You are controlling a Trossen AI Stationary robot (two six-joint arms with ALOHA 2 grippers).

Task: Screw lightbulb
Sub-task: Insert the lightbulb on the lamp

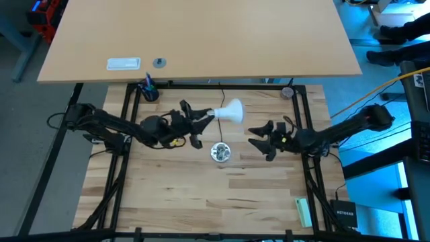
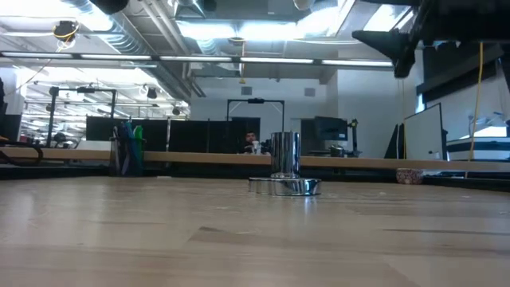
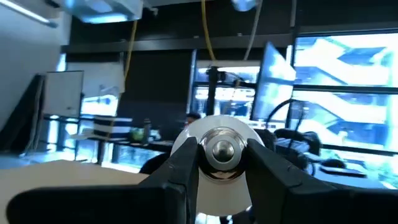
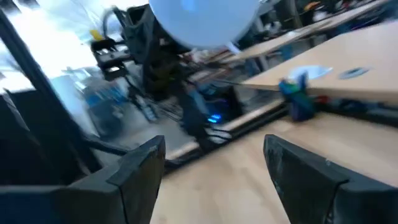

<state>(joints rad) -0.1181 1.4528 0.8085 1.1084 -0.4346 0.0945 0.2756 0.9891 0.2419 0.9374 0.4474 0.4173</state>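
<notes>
Wooden planking forms the desk [image 1: 201, 202], framed by black rails, with an open office behind it.

Progress: the lightbulb [image 1: 231, 111] is lifted off the desk and held sideways in the air, globe toward the right arm. The silver socket [image 1: 220, 152] stands upright on the desk, empty, just in front of the bulb's position in the high view. Judged from this, pickup is complete; alignment over the socket, insertion and turning remain.

Left pincer [image 1: 208, 115]: clamped on the lightbulb at its narrow neck. The left wrist view shows both fingers [image 3: 186, 163] pressed against either side of the grey screw base (the base end faces the camera), with the white globe behind.

Right pincer [image 1: 257, 136]: raised above the desk, near the bulb's globe but not touching it. Its fingers [image 4: 140, 168] stand wide apart and hold nothing; the globe shows ahead of them in the right wrist view.
</notes>
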